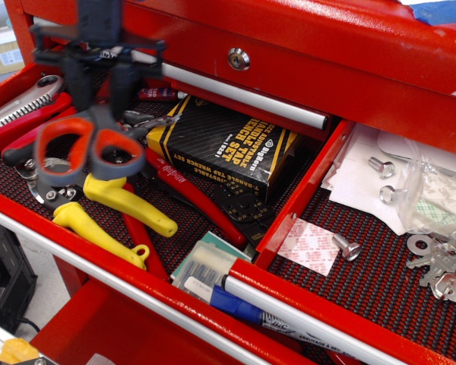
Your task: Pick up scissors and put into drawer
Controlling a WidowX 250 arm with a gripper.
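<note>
The scissors (pixel 87 148), grey handles with orange-lined loops, hang handles-down and slightly blurred over the left part of the wide left drawer. My black gripper (pixel 99 103) is above them, shut on their blade end; the blades are mostly hidden between the fingers (pixel 76 87). The scissors are lifted off the tools below. The drawer (pixel 365 281) with the dark ribbed liner is open at the right, holding bolts (pixel 348 247), keys (pixel 441 266) and white papers (pixel 365 175). It lies well to the right of the gripper.
Under and around the scissors lie yellow-handled snips and red-handled and grey-handled tools, with a black and yellow box (pixel 228 144) to their right. A red divider wall (pixel 304 190) separates the two drawers. A blue marker (pixel 243 304) lies at the front. A closed drawer with a lock (pixel 239 58) is above.
</note>
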